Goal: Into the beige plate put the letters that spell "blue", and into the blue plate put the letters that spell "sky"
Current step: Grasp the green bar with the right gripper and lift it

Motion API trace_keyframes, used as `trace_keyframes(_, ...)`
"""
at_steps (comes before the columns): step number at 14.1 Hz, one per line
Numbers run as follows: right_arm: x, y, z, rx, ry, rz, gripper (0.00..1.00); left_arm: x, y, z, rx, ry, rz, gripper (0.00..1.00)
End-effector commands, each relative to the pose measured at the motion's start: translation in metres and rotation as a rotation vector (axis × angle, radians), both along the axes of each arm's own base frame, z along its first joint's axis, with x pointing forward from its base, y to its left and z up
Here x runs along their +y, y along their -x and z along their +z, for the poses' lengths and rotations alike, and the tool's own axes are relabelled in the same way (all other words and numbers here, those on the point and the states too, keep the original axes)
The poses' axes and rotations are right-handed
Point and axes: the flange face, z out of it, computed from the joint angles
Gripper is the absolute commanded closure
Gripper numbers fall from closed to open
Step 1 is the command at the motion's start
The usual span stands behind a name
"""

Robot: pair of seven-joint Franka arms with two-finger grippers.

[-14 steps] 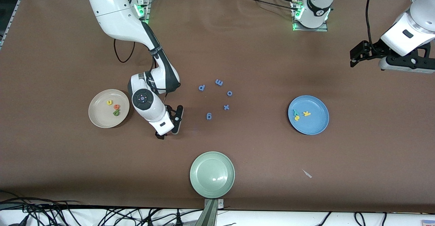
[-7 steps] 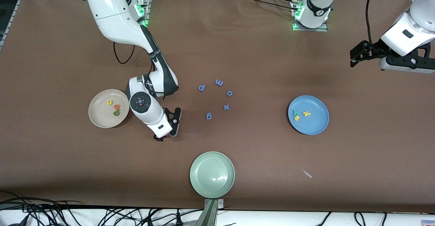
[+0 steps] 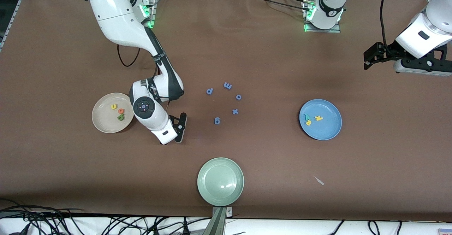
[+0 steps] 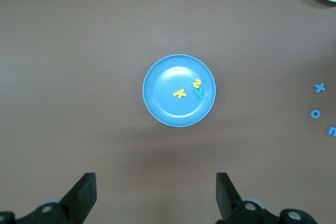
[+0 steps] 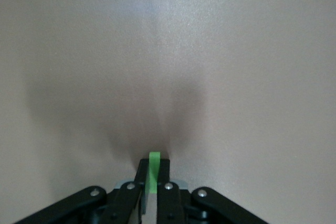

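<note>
**Near the beige plate: a thin grip on the last green letter**

On the brown table [image 3: 70,51] stand three plates. The blue plate [image 3: 320,119] lies toward the left arm's end and holds the yellow k [image 3: 319,118], the yellow s [image 3: 308,122] and the teal y [image 3: 307,117], so the word "sky" looks finished. The beige plate [image 3: 112,112] lies toward the right arm's end and holds the yellow u [image 3: 113,106], the orange e [image 3: 121,111] and the green b [image 3: 120,117]. The pale green plate [image 3: 220,181] is nearest to the front camera and holds nothing.

The right gripper [image 5: 152,182] is low over the bare table just beside the beige plate, and its jaws are pressed together on the thin green bar [image 5: 153,171], the letter l, which stands up between the tips. The left gripper [image 4: 155,195] waits high over the table near the blue plate, with its jaws wide apart.

The risk is in this small grip. The bar is narrow and of soft foam, and only a little of it seems to be caught, so it could slip or turn during the lift and fall on the table. If the release comes too early, the bar may land on the rim and slide off. The blue letters [image 3: 226,100] in the middle of the table are well apart from this path.
</note>
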Motion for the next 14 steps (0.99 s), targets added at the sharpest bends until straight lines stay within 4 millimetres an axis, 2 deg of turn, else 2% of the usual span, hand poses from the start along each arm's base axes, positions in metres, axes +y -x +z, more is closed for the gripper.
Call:
trace_keyframes(1, -0.001, -0.005, -0.006, -0.001, -0.013, -0.002, 1.0, 0.001, 0.0, 0.007, 0.004, 0.01, 0.011, 0.0)
trace_keyframes(3, 0.001, -0.014, 0.012, -0.016, -0.02, -0.004, 1.0, 0.002, 0.0, 0.007, 0.004, 0.01, 0.011, 0.0)
trace_keyframes(5, -0.018, -0.027, 0.033, 0.046, -0.027, -0.053, 1.0, 0.002, 0.0, 0.007, 0.004, 0.01, 0.011, 0.0)
trace_keyframes(7, -0.061, -0.041, 0.046, 0.138, -0.039, -0.126, 1.0, 0.002, 0.0, 0.007, 0.004, 0.01, 0.011, 0.0)
trace_keyframes(9, -0.099, -0.046, 0.055, 0.196, -0.043, -0.182, 1.0, 0.001, 0.0, 0.007, 0.004, 0.01, 0.011, 0.0)
trace_keyframes(13, -0.171, -0.036, 0.058, 0.381, -0.033, -0.285, 1.0, 0.002, 0.0, 0.007, 0.004, 0.01, 0.013, 0.0)
trace_keyframes(14, -0.194, -0.035, 0.056, 0.414, -0.039, -0.317, 1.0, 0.002, 0.0, 0.007, 0.004, 0.01, 0.013, 0.0)
